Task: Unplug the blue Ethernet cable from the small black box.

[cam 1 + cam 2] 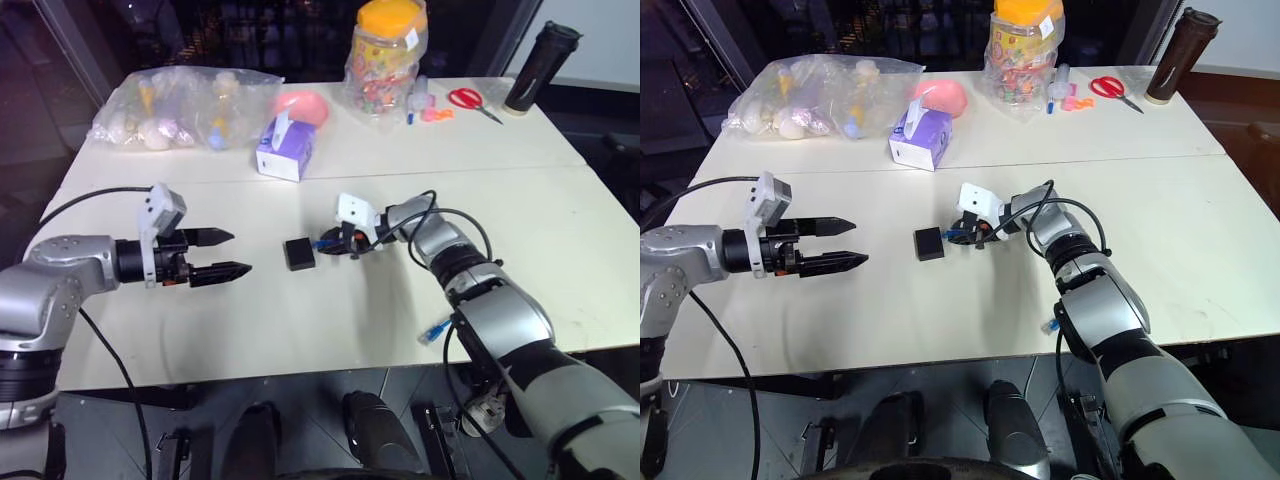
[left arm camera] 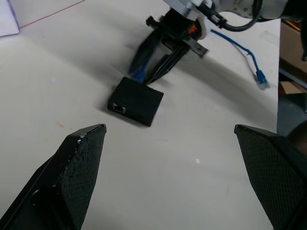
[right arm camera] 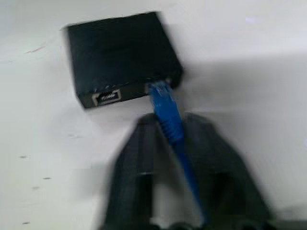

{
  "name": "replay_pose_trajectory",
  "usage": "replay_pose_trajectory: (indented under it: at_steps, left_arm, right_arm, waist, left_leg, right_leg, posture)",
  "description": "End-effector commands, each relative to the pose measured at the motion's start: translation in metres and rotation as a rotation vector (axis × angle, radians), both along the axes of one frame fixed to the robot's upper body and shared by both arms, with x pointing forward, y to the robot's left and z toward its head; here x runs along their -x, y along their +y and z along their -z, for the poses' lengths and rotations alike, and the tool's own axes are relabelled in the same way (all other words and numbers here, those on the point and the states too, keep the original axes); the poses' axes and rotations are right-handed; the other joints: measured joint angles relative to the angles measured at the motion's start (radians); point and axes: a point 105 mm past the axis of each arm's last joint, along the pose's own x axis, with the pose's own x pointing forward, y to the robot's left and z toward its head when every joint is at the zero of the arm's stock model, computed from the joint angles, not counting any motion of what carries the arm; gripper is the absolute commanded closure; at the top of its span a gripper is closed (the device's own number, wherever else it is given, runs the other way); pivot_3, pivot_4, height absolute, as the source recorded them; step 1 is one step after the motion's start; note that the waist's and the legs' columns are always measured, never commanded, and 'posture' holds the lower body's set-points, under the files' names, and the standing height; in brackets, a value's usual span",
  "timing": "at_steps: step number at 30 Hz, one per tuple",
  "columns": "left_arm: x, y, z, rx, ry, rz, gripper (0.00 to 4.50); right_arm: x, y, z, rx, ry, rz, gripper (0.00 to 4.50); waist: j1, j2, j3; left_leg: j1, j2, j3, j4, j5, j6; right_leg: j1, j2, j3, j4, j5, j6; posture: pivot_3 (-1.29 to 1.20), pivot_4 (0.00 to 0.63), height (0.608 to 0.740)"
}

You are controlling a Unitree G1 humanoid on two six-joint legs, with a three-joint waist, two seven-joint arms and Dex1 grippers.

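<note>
Closing on the cable (image 3: 165, 112) at the box's (image 1: 298, 253) three o'clock, our right gripper (image 1: 335, 243) is not yet shut; left gripper (image 1: 222, 254) gapes wide.

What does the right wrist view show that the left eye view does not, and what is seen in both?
Right wrist view alone: an empty port on the small black box, beside the one where the blue Ethernet cable enters, and the cable running between the right hand's fingers.

Left eye view alone: the open left hand, the tissue box, scissors, and the cable's loose end at the table edge.

Both: box, cable, right hand.
</note>
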Motion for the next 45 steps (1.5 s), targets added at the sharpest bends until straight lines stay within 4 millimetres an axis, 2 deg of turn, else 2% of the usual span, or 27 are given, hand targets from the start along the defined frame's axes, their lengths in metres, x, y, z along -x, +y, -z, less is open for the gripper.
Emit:
replay_pose_trajectory:
  at_steps: [1, 3, 4, 7, 9, 12, 16, 19, 21, 25, 29, 32, 39, 40, 45]
  left_arm:
    - [-0.005, 0.002, -0.005, -0.009, -0.042, -0.012, 0.0]
    - [-0.008, 0.004, -0.003, -0.011, -0.04, -0.02, 0.0]
    - [-0.016, 0.008, 0.0, -0.002, -0.037, -0.035, 0.0]
    - [-0.056, 0.008, 0.005, 0.062, -0.036, -0.068, 0.0]
    - [-0.073, -0.001, -0.002, 0.138, -0.025, -0.036, 0.0]
    - [-0.1, -0.017, -0.021, 0.273, -0.014, -0.005, 0.0]
    - [-0.121, -0.041, -0.038, 0.373, -0.006, 0.035, 0.0]
    - [-0.126, -0.066, -0.049, 0.42, -0.003, 0.103, 0.0]
    - [-0.125, -0.08, -0.049, 0.403, -0.006, 0.149, 0.0]
    - [-0.125, -0.097, -0.047, 0.386, -0.007, 0.194, 0.0]
    - [-0.127, -0.104, -0.049, 0.414, -0.01, 0.185, 0.0]
    - [-0.126, -0.106, -0.051, 0.443, -0.008, 0.192, 0.83]
    - [-0.123, -0.112, -0.047, 0.428, -0.002, 0.227, 3.84]
    - [-0.123, -0.112, -0.047, 0.428, -0.001, 0.227, 4.06]
    - [-0.126, -0.112, -0.044, 0.419, 0.0, 0.201, 4.05]
  right_arm:
    - [-0.004, -0.001, 0.001, 0.077, -0.087, -0.023, 4.45]
    - [-0.009, -0.005, -0.006, 0.107, -0.188, -0.039, 4.45]
    - [-0.013, -0.009, -0.015, 0.134, -0.295, -0.055, 4.45]
    - [-0.023, -0.025, -0.063, 0.145, -0.721, -0.086, 4.45]
    - [-0.02, -0.029, -0.085, 0.124, -0.906, -0.098, 4.45]
    - [-0.011, -0.035, -0.105, 0.074, -1.039, -0.081, 4.45]
    - [-0.003, -0.041, -0.123, 0.03, -1.135, -0.033, 4.45]
    - [0.001, -0.043, -0.131, 0.02, -1.162, 0.006, 4.45]
    - [0.002, -0.045, -0.133, 0.02, -1.169, 0.028, 4.45]
    - [0.005, -0.048, -0.134, 0.027, -1.169, 0.053, 4.45]
    - [0.007, -0.05, -0.135, 0.029, -1.17, 0.068, 4.45]
    - [0.009, -0.05, -0.135, 0.031, -1.168, 0.072, 4.5]
    - [0.014, -0.045, -0.135, 0.025, -1.164, 0.072, 4.5]
    - [0.014, -0.044, -0.135, 0.023, -1.164, 0.072, 4.5]
    - [0.017, -0.042, -0.134, 0.014, -1.14, 0.078, 4.5]
  waist:
    - [-0.004, 0.0, 0.0]
    - [-0.004, 0.0, 0.0]
    - [-0.003, 0.0, 0.0]
    - [0.025, 0.001, 0.001]
    - [0.04, 0.001, 0.001]
    - [0.036, 0.0, 0.0]
    - [0.029, 0.0, 0.0]
    - [0.025, 0.0, 0.0]
    - [0.025, 0.0, 0.0]
    - [0.028, 0.0, 0.0]
    - [0.028, 0.0, 0.0]
    - [0.029, 0.0, 0.0]
    - [0.029, 0.0, 0.0]
    - [0.029, 0.0, 0.0]
    - [0.029, 0.0, 0.0]
  left_leg:
    - [0.001, 0.0, 0.0, 0.0, 0.0, 0.0]
    - [0.001, 0.0, 0.0, 0.001, 0.0, 0.0]
    - [0.001, 0.0, 0.0, 0.001, 0.0, 0.0]
    - [-0.002, -0.001, -0.001, 0.002, 0.001, -0.001]
    - [-0.008, -0.002, -0.001, 0.003, 0.002, -0.002]
    - [-0.018, -0.003, -0.001, 0.004, 0.002, -0.003]
    - [-0.02, -0.002, -0.001, 0.0, 0.001, -0.002]
    - [-0.02, -0.002, 0.0, -0.001, 0.0, 0.001]
    - [-0.02, -0.002, 0.0, -0.001, 0.0, 0.001]
    - [-0.02, -0.002, 0.0, 0.0, 0.0, 0.001]
    - [-0.02, -0.003, 0.0, 0.002, 0.0, 0.001]
    - [-0.02, -0.003, 0.0, 0.002, 0.0, 0.001]
    - [-0.02, -0.003, 0.0, 0.001, 0.0, 0.001]
    - [-0.02, -0.003, 0.0, 0.001, 0.0, 0.001]
    - [-0.019, -0.003, 0.0, 0.001, 0.0, 0.001]
  right_leg:
    - [0.001, 0.0, 0.0, 0.0, -0.001, -0.002]
    - [0.001, 0.0, 0.0, 0.0, -0.001, -0.002]
    - [0.001, 0.0, 0.0, 0.001, -0.001, -0.002]
    - [0.0, -0.001, -0.001, 0.0, -0.001, -0.002]
    - [-0.004, -0.001, -0.001, 0.0, -0.001, -0.001]
    - [-0.014, -0.002, 0.0, 0.0, 0.004, 0.007]
    - [-0.017, -0.002, -0.001, 0.0, 0.003, 0.008]
    - [-0.018, -0.002, -0.001, -0.001, 0.003, 0.008]
    - [-0.019, -0.002, -0.001, -0.001, 0.003, 0.008]
    - [-0.017, -0.001, -0.001, -0.001, 0.003, 0.008]
    - [-0.016, -0.002, -0.001, -0.001, 0.003, 0.008]
    - [-0.016, -0.002, -0.001, -0.001, 0.003, 0.008]
    - [-0.016, -0.002, -0.001, -0.001, 0.003, 0.008]
    - [-0.016, -0.002, -0.001, -0.001, 0.003, 0.008]
    - [-0.016, -0.002, -0.001, 0.0, 0.003, 0.008]
  posture:
    - [0.0, 0.15, 0.739]
    - [0.0, 0.15, 0.739]
    - [0.0, 0.15, 0.739]
    - [0.0, 0.15, 0.739]
    - [0.0, 0.15, 0.739]
    - [0.0, 0.15, 0.739]
    - [0.0, 0.15, 0.739]
    - [0.0, 0.15, 0.739]
    - [0.0, 0.15, 0.739]
    - [0.0, 0.15, 0.739]
    - [0.0, 0.15, 0.739]
    - [0.0, 0.15, 0.739]
    - [0.0, 0.15, 0.739]
    - [0.0, 0.15, 0.739]
    - [0.0, 0.15, 0.739]
